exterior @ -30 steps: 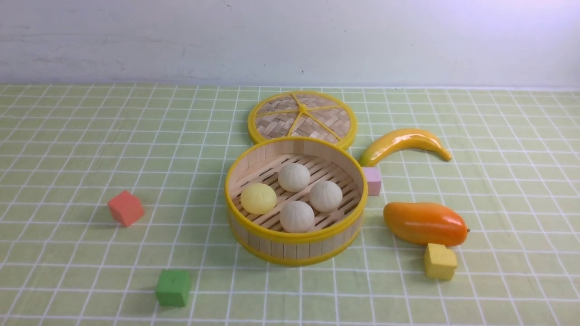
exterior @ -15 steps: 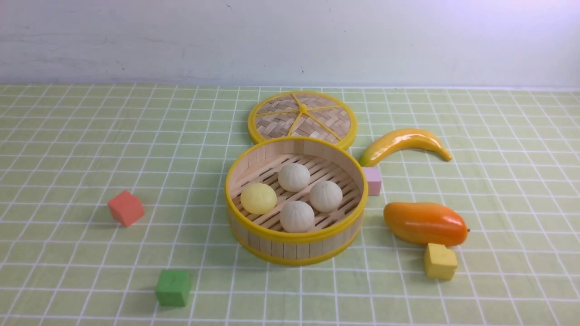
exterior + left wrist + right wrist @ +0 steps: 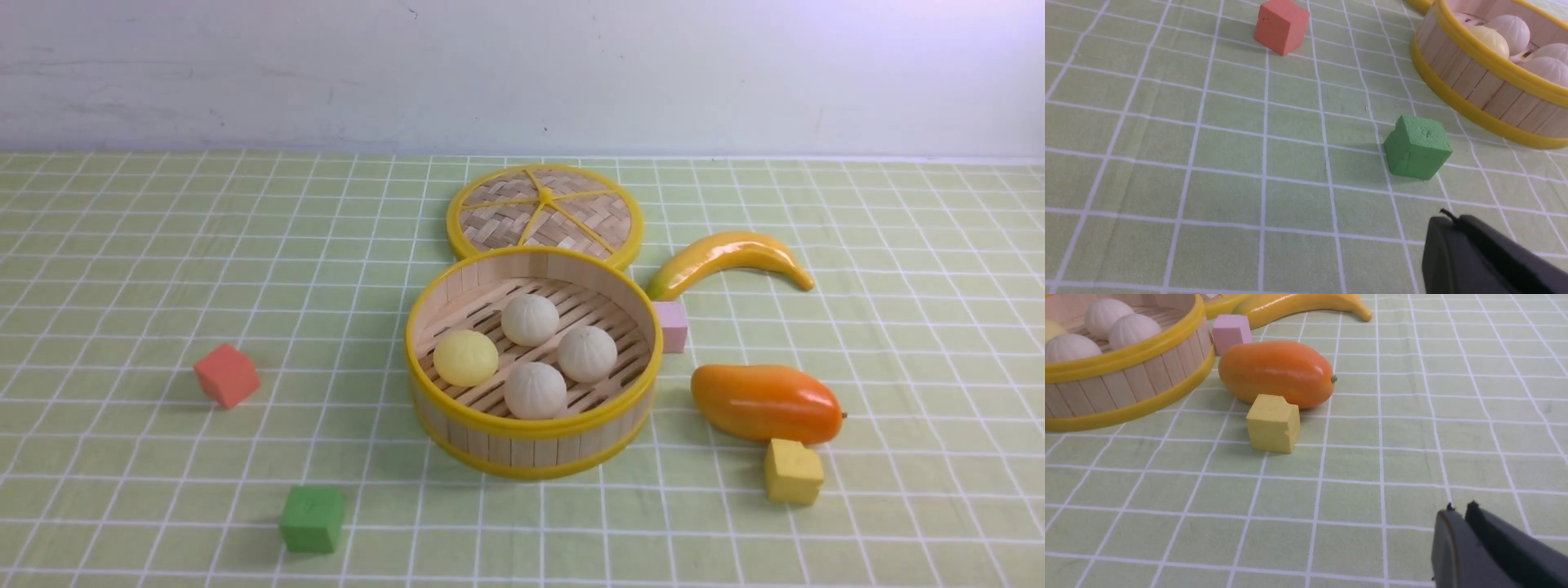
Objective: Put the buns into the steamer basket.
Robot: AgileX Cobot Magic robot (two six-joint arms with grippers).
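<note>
Green checked tablecloth (image 3: 163, 245) below a pale wall, steamer basket (image 3: 535, 445) mid-table.
All four buns (image 3: 535, 390) sit inside it; both wrist views cut off the left gripper (image 3: 1447, 222) and right gripper (image 3: 1459, 512), fingers pressed together, holding nothing.

Four buns (image 3: 531, 319) (one yellow), four cubes (image 3: 226, 375), one basket (image 3: 535, 445).

- A plain, pale wall (image 3: 522, 73) runs across the back, scuffed faintly grey on its left half.
- A light green cloth with a white grid (image 3: 122, 269) covers the table right up to the wall.
- Soft, even light; shadows are short and faint.
</note>
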